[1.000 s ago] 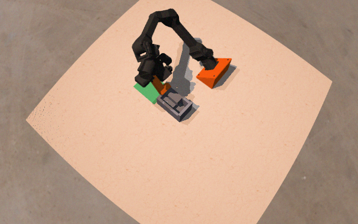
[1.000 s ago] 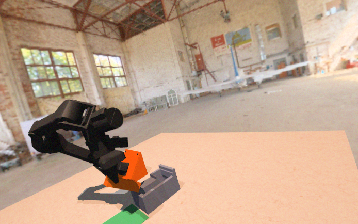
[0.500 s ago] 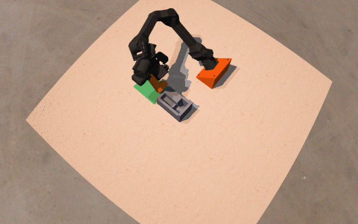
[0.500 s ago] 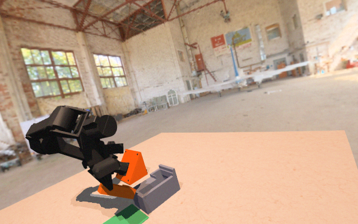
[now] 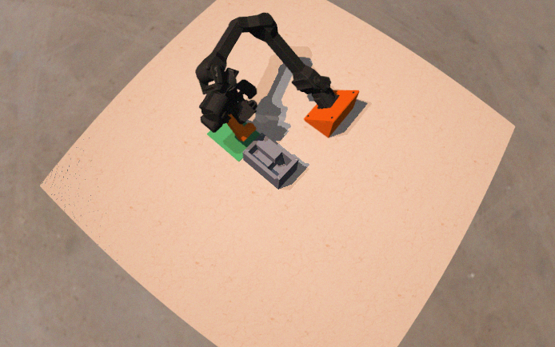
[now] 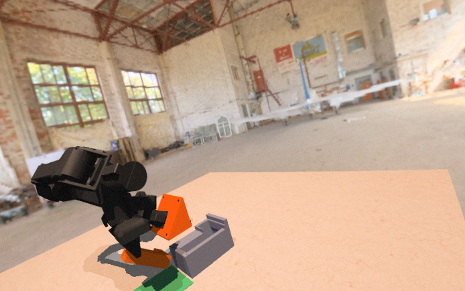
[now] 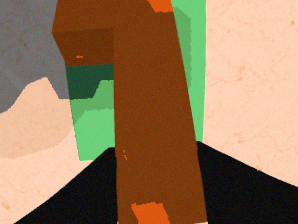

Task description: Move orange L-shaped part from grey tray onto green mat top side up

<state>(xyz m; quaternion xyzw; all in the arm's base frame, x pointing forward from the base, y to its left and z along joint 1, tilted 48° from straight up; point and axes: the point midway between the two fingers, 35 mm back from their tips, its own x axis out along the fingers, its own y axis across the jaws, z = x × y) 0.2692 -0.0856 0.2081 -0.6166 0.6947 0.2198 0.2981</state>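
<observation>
The orange L-shaped part (image 5: 241,133) (image 6: 151,259) (image 7: 150,90) is out of the grey tray, held above the green mat (image 5: 217,136) (image 6: 183,283) (image 7: 95,137), with a dark shadow below it. My gripper (image 6: 136,253) (image 7: 154,153) is shut on its plain end. The L-shaped end points away from the fingers, toward the tray side. The part looks nearly level in the exterior view, with a small downward slant toward the L-shaped end. The grey tray (image 5: 261,168) (image 6: 210,252) stands beside the mat, its pocket empty. In the top view the arm hides the fingertips.
An orange wedge-shaped block (image 5: 335,111) (image 6: 179,219) stands behind the tray, under the arm's base. The tray's raised walls stand close to the mat's edge. The arm's shadow lies beside the mat and tray.
</observation>
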